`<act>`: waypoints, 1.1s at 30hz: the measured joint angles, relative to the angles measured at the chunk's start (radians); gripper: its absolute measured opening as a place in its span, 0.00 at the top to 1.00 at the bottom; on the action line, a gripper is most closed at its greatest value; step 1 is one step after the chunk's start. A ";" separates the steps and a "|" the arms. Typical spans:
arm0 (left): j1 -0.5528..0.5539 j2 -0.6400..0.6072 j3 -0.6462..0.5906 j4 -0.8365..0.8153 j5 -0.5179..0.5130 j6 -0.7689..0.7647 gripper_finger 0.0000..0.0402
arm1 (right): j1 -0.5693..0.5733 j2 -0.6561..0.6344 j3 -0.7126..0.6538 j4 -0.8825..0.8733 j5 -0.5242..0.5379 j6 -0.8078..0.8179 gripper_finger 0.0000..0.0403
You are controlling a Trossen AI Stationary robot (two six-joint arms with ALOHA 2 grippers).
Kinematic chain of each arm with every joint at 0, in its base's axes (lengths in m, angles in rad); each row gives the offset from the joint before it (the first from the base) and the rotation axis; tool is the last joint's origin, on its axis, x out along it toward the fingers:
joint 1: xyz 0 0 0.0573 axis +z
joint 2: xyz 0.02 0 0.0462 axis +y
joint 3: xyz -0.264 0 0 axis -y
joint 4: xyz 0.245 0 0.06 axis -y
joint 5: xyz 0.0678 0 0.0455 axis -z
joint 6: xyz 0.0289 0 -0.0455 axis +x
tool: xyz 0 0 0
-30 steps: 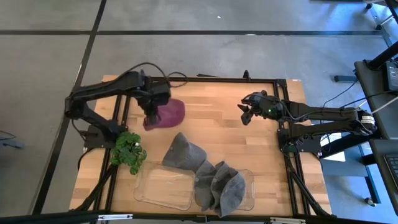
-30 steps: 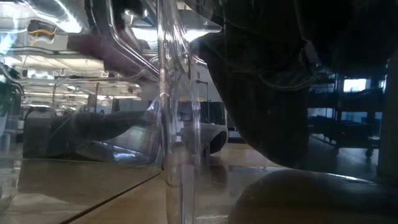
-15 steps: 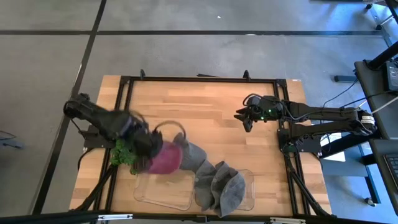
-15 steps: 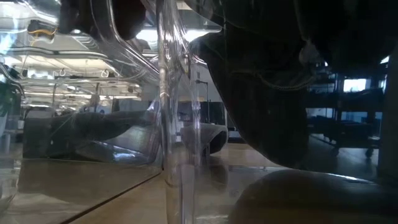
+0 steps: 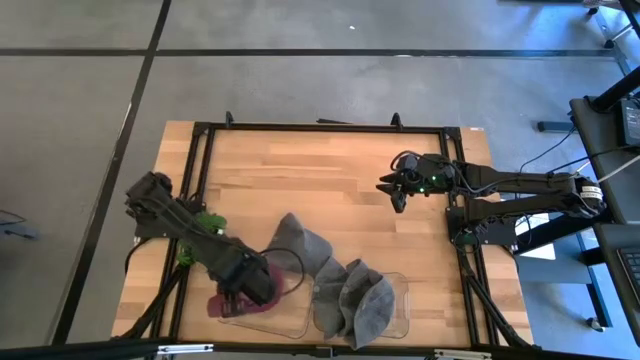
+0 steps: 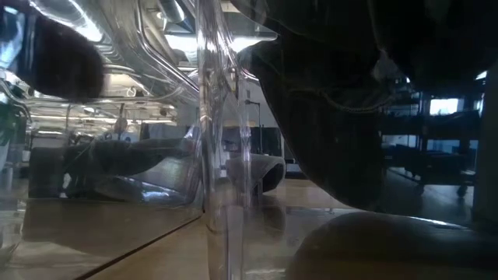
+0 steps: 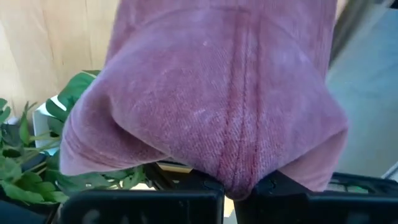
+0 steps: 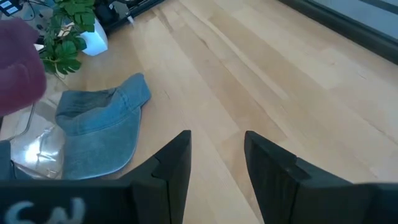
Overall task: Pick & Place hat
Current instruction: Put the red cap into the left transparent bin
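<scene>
From above, the left pincer (image 5: 250, 290) sits over the near-left part of the clear tray (image 5: 290, 322), and only a sliver of the maroon hat (image 5: 222, 304) shows past the arm. The left wrist view fills in what the arm hides: the hat (image 7: 217, 93) hangs bunched with its fabric pinched between the two fingers (image 7: 273, 186), which are closed on it. The same view shows the plant (image 7: 37, 162) just beside the hat and the counter (image 7: 56, 37) beyond.

The right pincer (image 5: 392, 190) waits over the far-right part of the counter (image 5: 330, 170), well apart from the tray. Its own view shows its fingers (image 8: 171, 162) spread apart with nothing between them, bare wood ahead, a blue hat (image 8: 102, 127) lying flat by the tray's edge, and the plant (image 8: 65, 31) farther off.

In the high view that blue hat (image 5: 295, 245) lies touching the tray's far rim, just beside the left pincer. Two grey hats (image 5: 355, 298) are piled in the tray's right half. The plant (image 5: 200, 235) stands near the left edge, partly covered by the left arm.

The low view is mostly blocked by the tray wall (image 6: 214, 140) and a dark hat (image 6: 334, 109) pressed close to the lens.
</scene>
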 joint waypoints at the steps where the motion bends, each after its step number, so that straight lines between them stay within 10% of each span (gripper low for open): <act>1: 0.001 0.014 0.000 0.000 -0.001 0.000 0.99 | 0.000 0.000 0.000 0.000 0.000 0.000 0.63; 33: -0.052 0.048 0.127 0.000 -0.007 0.006 0.99 | 0.000 0.000 0.000 -0.008 0.009 -0.002 0.63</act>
